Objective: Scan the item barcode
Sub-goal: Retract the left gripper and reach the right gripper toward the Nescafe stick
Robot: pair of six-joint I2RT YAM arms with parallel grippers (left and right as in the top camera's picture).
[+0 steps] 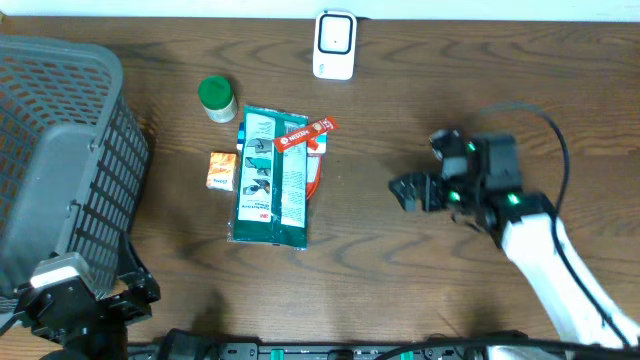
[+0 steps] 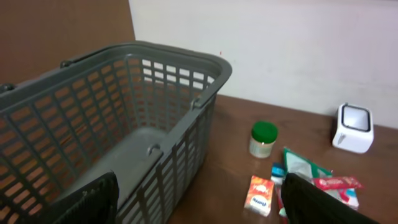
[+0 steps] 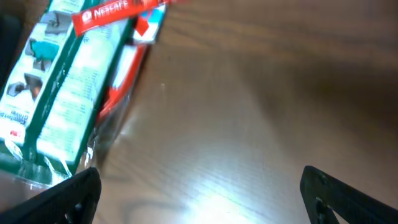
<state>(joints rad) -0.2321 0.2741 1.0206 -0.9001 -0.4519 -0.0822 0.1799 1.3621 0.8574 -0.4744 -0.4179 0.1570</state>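
Right fingers (image 3: 200,186): spread wide, empty, low over the bare worktop (image 1: 400,290) just right of the green package (image 1: 272,178).
Left fingers (image 2: 200,186): apart, empty, at the near left beside the basket (image 1: 60,120).
Item: green package flat at mid-worktop, red Nescafé stick (image 1: 305,134) across its far end; scanner (image 1: 334,44) at the far edge.
Barcode: not visible, possibly face down.
Risk: a shallow pinch on the slick flat pack could slip, drag the stick along, or present the wrong face to the scanner.

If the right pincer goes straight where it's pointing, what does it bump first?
Probably the bare table beside the green packet. The right pincer points toward it, jaws open, aimed steeply downward.
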